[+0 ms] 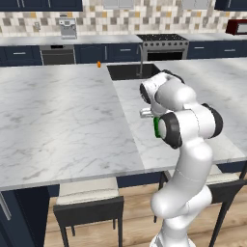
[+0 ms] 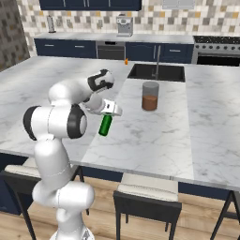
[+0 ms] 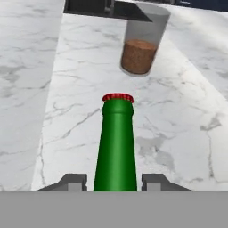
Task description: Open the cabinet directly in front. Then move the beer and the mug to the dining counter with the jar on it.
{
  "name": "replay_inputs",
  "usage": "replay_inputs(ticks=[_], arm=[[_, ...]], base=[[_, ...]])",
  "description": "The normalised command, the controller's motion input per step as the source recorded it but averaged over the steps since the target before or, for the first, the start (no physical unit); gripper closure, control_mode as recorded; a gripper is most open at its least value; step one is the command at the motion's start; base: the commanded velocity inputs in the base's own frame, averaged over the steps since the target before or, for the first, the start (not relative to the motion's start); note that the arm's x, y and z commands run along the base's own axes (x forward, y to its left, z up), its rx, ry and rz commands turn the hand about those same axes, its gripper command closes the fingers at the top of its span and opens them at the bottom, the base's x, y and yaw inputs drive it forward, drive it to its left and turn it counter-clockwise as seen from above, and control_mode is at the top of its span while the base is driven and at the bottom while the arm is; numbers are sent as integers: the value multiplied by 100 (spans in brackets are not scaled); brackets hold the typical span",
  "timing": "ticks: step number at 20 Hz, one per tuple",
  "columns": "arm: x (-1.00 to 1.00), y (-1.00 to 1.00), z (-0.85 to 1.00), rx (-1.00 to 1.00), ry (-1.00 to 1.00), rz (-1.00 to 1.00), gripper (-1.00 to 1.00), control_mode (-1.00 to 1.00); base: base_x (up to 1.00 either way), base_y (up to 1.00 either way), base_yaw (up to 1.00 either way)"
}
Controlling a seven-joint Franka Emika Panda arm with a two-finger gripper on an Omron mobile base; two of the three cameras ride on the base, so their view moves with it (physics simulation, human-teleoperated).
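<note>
The beer (image 3: 116,142) is a green glass bottle with a red cap, and my gripper (image 3: 113,182) is shut on its body, with the neck pointing away from the hand. In the right base view the beer (image 2: 105,125) hangs tilted under the gripper (image 2: 108,114), just above the white marble dining counter (image 2: 154,140). The jar (image 2: 150,96), clear glass with brown contents, stands a short way beyond it, near the inset sink (image 2: 157,71). From the hand the jar (image 3: 140,49) is ahead and to the right of the cap. Navy upper cabinet doors (image 2: 89,3) run along the far wall. I cannot pick out the mug with certainty.
A tiny orange thing (image 1: 99,63) stands at the counter's far edge, left of the sink; it is too small to identify. Dark stools (image 2: 147,206) are tucked under the near edge. A stove (image 1: 163,47) and a red microwave (image 1: 237,26) line the back worktop.
</note>
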Motion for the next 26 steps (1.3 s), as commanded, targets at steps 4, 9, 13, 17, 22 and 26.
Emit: replay_inputs(ticks=[4,9,13,17,22,26], arm=[[1,0,8,0,22,0,100,-100],[0,0,0,0,-5,0,100,-100],[0,0,-3,1,-20,0,100,-100],[9,0,-12,5,-34,0,100,-100],[3,0,-17,15,-38,0,100,-100],[0,0,-15,7,-37,0,100,-100]], base=[[0,0,0],[0,0,0],[0,0,0],[0,0,0],[0,0,0],[0,0,0]])
